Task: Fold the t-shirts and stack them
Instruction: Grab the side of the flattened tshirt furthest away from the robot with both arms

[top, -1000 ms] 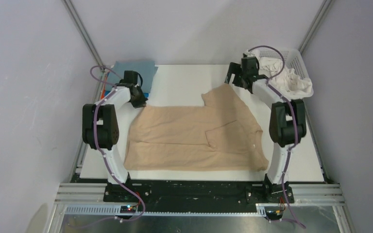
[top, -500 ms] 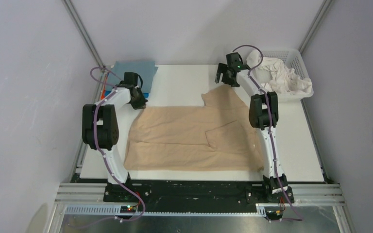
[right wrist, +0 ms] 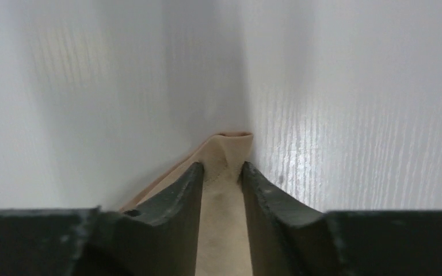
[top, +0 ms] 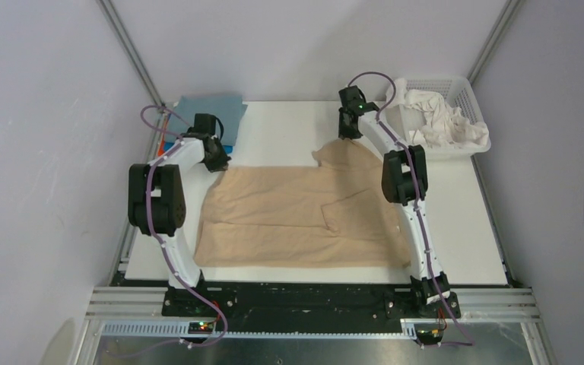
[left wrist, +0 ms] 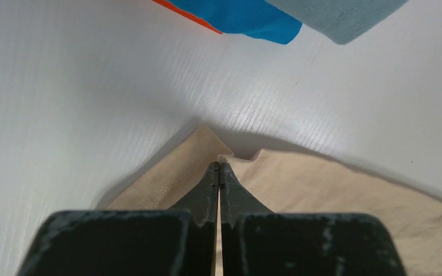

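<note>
A tan t-shirt [top: 296, 213] lies spread flat across the white table. My left gripper [top: 219, 161] is shut on its far left corner; the left wrist view shows the jaws [left wrist: 219, 165] pressed together on the tan hem [left wrist: 178, 172]. My right gripper [top: 346, 137] sits at the shirt's far right corner, by the sleeve. In the right wrist view its jaws [right wrist: 221, 167] stand narrowly apart, with a raised fold of tan cloth [right wrist: 230, 144] pinched between them. Folded grey-blue [left wrist: 345, 14], bright blue [left wrist: 247, 14] and orange [left wrist: 187, 10] t-shirts lie just beyond the left gripper.
The folded stack, grey-blue on top [top: 213, 109], sits at the table's back left corner. At the back right stands a white mesh basket [top: 468, 91] with crumpled white cloth [top: 441, 122] in it. Metal frame posts rise at both back corners.
The right arm swung left from the basket and came down on the shirt's far right corner, its jaws closing from wide open onto the cloth. The left arm has not moved.
</note>
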Tool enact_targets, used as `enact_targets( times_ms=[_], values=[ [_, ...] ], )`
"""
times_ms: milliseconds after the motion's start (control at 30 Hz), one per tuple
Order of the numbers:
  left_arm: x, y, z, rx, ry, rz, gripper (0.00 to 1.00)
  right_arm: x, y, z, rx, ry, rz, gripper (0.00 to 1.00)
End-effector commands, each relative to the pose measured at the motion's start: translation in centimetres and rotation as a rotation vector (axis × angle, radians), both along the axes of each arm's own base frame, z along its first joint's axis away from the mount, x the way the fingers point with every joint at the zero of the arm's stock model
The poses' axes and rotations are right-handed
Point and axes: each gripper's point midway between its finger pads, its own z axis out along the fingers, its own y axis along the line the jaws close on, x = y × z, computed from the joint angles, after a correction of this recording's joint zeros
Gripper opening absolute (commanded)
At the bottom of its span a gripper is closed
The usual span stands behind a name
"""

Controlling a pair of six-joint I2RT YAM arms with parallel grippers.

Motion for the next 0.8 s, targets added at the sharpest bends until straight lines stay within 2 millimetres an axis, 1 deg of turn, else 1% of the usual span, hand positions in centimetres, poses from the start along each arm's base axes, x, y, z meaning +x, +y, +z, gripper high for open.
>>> enact_targets(
  times_ms=[0,33,67,100,133,167,233,267,300,333,367,400,500,533,567,600,633,667,700,733,767],
  values=[
    [0.3,0.0,2.1,0.013,-0.06,0.005,0.0,0.9,-0.8,1.4,-0.086,-0.056,-0.011,0.25],
    [0.3,0.0,2.1,0.016,-0.062,0.005,0.0,1.2,-0.7,1.7,-0.083,-0.074,-0.01,0.22],
    [0.4,0.0,2.2,0.016,-0.064,0.006,0.0,1.4,-0.8,1.9,-0.087,-0.082,-0.006,0.16],
    [0.5,0.0,2.3,0.015,-0.068,0.006,0.0,1.7,-0.7,2.2,-0.089,-0.097,0.002,0.13],
    [0.5,-0.1,2.3,0.015,-0.07,0.005,0.0,1.9,-0.7,2.6,-0.085,-0.107,0.007,0.03],
    [0.6,-0.1,2.4,0.015,-0.073,0.002,0.0,2.1,-0.6,2.9,-0.083,-0.12,0.017,0.01],
    [0.7,-0.1,2.7,0.016,-0.082,0.002,0.0,2.2,-0.4,4.0,-0.081,-0.141,0.034,0.0],
    [0.6,-0.2,2.7,0.016,-0.084,-0.002,0.0,1.8,-0.2,4.7,-0.084,-0.15,0.053,0.0],
    [0.5,-0.3,2.9,0.014,-0.089,-0.005,0.0,1.8,0.2,5.3,-0.084,-0.169,0.074,0.0],
    [0.5,-0.4,3.1,0.016,-0.095,-0.011,0.0,1.0,0.4,6.2,-0.084,-0.176,0.094,0.0],
    [0.3,-0.5,3.3,0.017,-0.1,-0.012,0.0,0.9,1.1,7.1,-0.087,-0.212,0.126,0.0],
    [0.3,-0.7,3.5,0.014,-0.111,-0.017,0.0,0.2,1.1,7.9,-0.089,-0.233,0.139,0.0],
    [-0.4,-1.1,3.0,0.013,-0.102,-0.019,0.0,-2.1,2.1,9.5,-0.094,-0.248,0.191,0.0],
    [-0.8,-1.3,2.9,0.011,-0.1,-0.017,0.0,-3.3,1.9,9.9,-0.096,-0.24,0.196,0.0],
    [-1.0,-1.4,2.9,0.009,-0.103,-0.016,0.0,-4.0,2.2,10.1,-0.094,-0.238,0.208,0.0],
    [-1.5,-1.4,2.8,0.011,-0.102,-0.015,0.0,-5.2,2.0,10.3,-0.094,-0.229,0.215,0.0],
    [-1.6,-1.5,3.0,0.01,-0.112,-0.016,0.0,-6.7,2.0,10.3,-0.085,-0.216,0.228,0.0],
    [-2.1,-1.6,3.0,0.012,-0.113,-0.018,0.0,-7.3,2.0,10.5,-0.077,-0.216,0.234,0.0],
    [-2.2,-1.7,3.1,0.012,-0.119,-0.019,0.0,-8.7,2.0,10.5,-0.067,-0.204,0.248,0.0],
    [-2.7,-1.9,3.1,0.011,-0.121,-0.022,0.0,-9.4,2.0,10.4,-0.058,-0.201,0.249,0.0],
    [-2.9,-2.0,3.2,0.012,-0.126,-0.022,0.0,-10.8,2.0,10.5,-0.047,-0.191,0.263,0.0]
  ],
)
